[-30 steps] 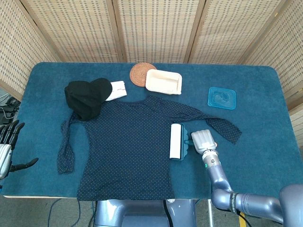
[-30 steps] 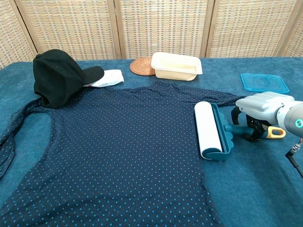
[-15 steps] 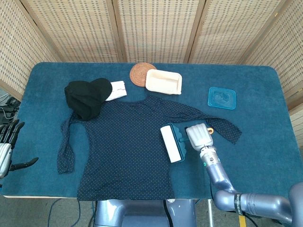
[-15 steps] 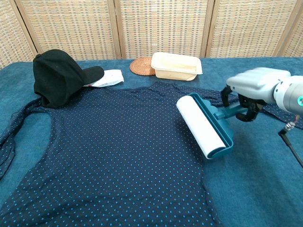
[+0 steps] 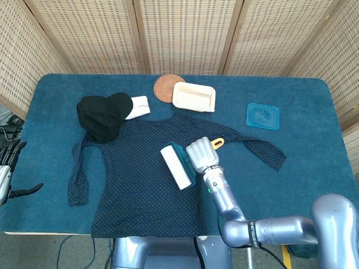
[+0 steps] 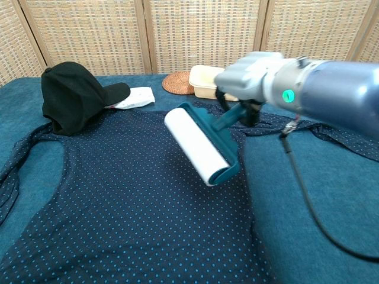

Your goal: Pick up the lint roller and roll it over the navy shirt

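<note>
The navy dotted shirt (image 5: 146,179) (image 6: 124,195) lies spread flat across the middle of the table. My right hand (image 5: 202,153) (image 6: 249,74) grips the teal handle of the lint roller (image 5: 177,166) (image 6: 198,145), whose white roll hangs tilted just above the shirt's right half. The handle's orange tip (image 5: 217,142) sticks out behind the hand. My left hand (image 5: 8,171) hangs off the table's left edge with its fingers spread, holding nothing.
A black cap (image 5: 102,115) (image 6: 74,94) lies on the shirt's left shoulder beside a white cloth (image 5: 138,106). At the back stand a woven coaster (image 5: 166,87), a cream tray (image 5: 194,96) (image 6: 207,80) and a blue lid (image 5: 262,116).
My right hand has lifted the lint roller off the table's right side and carried it left over the shirt. The left hand has barely moved.
</note>
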